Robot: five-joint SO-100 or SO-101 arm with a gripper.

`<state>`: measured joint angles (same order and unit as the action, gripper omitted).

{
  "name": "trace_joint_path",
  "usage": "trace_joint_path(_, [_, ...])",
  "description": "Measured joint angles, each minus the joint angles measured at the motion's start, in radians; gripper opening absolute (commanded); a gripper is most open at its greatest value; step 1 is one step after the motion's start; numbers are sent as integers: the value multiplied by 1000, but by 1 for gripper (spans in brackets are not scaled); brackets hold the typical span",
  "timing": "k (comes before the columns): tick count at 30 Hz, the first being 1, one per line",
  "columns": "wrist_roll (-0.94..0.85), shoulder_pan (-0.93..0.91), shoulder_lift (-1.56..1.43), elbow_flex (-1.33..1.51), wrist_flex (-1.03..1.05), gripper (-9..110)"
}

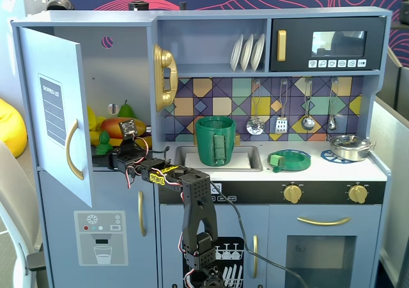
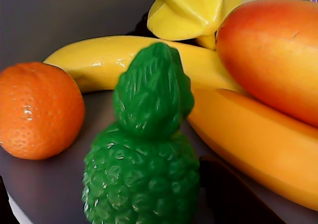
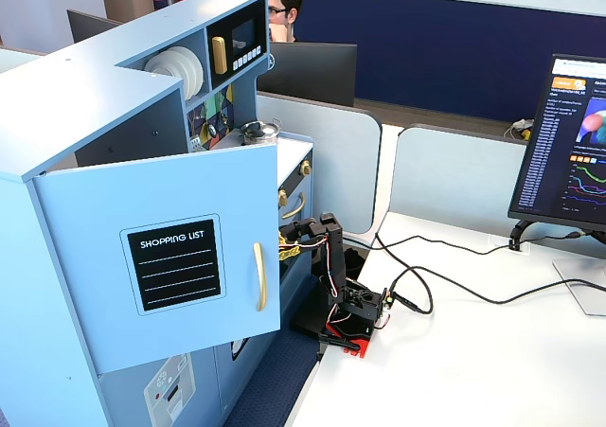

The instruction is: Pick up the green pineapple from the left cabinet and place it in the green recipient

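1. Black claw of the arm reached into the open left cabinet, its tip at the shelf edge just beside the fruit; fingers spread wide.
2. Small all-green toy pineapple directly ahead in the wrist view, upright on the dark shelf, bumpy body low and spiky crown above; seen in a fixed view as a small green shape at the shelf's front left, close to the claw. Contact between the 2 not discernible.
3. Round orange toy fruit to the left of the pineapple in the wrist view, apart from it.
4. Long yellow toy banana behind the pineapple's crown; a second, deeper-yellow curved fruit at the right, beside the body.
5. Large red-orange toy mango at the upper right, resting above that curved fruit.
6. Grey-blue cabinet door with "shopping list" panel and curved gold handle swung wide open, shown face-on in a fixed view.
7. Tall dark-green cylindrical pot with a ribbed handle strip standing at the sink, well to the right of the cabinet in a fixed view.
8. Flat green ring-shaped dish on the counter further right.
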<state>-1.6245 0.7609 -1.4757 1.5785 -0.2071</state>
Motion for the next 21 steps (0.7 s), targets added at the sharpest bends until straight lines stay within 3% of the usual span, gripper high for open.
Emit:
trace_joint_path(2, [0, 0, 34, -34, 0, 35])
trace_joint_path(5, [-6, 0, 64, -72, 0, 10])
trace_joint_path(7, [-43, 0, 69, -91, 3, 0])
trace_joint_path(16, [-156, 0, 55, -141, 118, 0])
trace_joint_path(21, [-333, 8, -178, -5, 256, 0])
